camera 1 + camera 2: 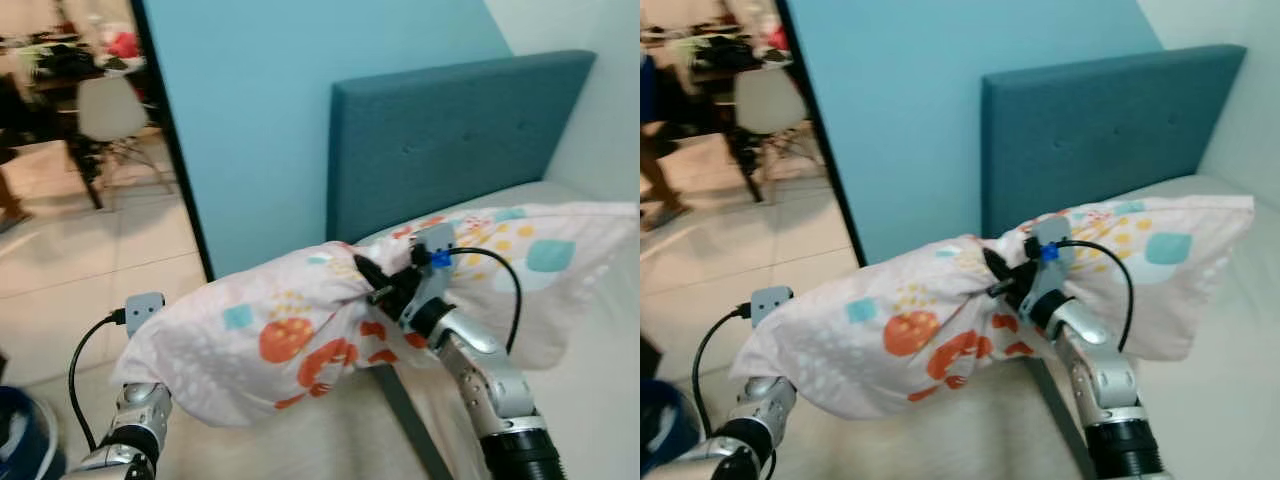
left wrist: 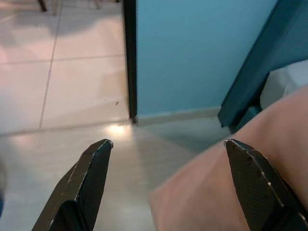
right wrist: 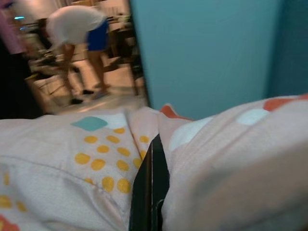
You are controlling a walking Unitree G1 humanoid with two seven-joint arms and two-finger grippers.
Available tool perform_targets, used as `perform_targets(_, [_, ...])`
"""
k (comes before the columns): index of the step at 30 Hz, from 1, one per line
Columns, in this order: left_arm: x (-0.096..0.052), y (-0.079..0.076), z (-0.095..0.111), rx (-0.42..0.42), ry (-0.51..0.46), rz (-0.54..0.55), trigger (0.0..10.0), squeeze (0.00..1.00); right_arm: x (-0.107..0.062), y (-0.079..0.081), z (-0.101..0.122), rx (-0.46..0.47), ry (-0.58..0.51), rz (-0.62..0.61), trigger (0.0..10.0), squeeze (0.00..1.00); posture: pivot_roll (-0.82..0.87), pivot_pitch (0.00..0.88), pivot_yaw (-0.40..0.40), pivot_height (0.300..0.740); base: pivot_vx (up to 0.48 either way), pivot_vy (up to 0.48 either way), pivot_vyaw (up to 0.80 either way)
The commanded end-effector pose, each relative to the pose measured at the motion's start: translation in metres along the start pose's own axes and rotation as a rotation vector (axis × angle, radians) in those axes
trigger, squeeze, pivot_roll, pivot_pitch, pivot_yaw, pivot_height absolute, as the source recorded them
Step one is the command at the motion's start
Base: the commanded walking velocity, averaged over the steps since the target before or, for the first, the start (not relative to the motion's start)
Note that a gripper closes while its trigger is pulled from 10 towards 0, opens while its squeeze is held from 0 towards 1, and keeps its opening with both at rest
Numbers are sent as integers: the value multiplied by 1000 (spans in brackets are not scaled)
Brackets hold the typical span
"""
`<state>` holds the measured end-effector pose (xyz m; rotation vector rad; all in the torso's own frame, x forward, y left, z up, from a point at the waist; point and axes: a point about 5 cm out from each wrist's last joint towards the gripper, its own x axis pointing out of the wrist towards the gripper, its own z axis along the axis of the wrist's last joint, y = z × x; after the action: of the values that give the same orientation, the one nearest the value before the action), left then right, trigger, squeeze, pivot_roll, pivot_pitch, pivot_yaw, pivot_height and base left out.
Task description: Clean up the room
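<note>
Currently I'm carrying the patterned pillow (image 1: pixel 330 320) off the foot side of the bed's headboard (image 1: pixel 450 135), not yet laid down, my right gripper (image 1: pixel 385 285) pinching its middle and my left gripper (image 2: pixel 168 183) spreading under its near end.

Passage beside the teal headboard (image 1: pixel 450 140) is being blocked by the patterned pillow (image 1: pixel 300 335). Left of the headboard, the doorway's tiled floor (image 1: pixel 100 250) is clear, with a white chair (image 1: pixel 105 110) farther back.
</note>
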<state>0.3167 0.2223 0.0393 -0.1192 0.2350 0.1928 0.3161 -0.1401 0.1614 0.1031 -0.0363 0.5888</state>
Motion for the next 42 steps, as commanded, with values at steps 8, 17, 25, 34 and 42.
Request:
perform_targets(8, [0, -6, 0, 10, -8, -30, 10000, 0, 4, 3, 25, -79, -107, 16, 10000, 0, -79, 0, 27, 740, 480, 0, 0])
perform_targets(17, [-1, -8, -2, 15, -6, -40, 10000, 0, 4, 2, 26, -83, -107, 12, 10000, 0, -79, 0, 28, 740, 480, 0, 0])
perform_targets(25, [-2, -8, -3, 16, -5, -41, 10000, 0, 3, 1, 26, -85, -102, 7, 10000, 0, -77, 0, 29, 740, 480, 0, 0])
perform_targets(34, [-2, -11, -5, 7, 5, -44, 10000, 0, 3, 2, 22, -82, -79, -3, 10000, 0, -82, 0, 31, 740, 473, 0, 0])
perform_targets(42, [-3, -21, -10, -21, 26, -105, 10000, 0, 2, -1, 21, -90, -63, -17, 10000, 0, -89, 0, 33, 740, 72, -41, 0])
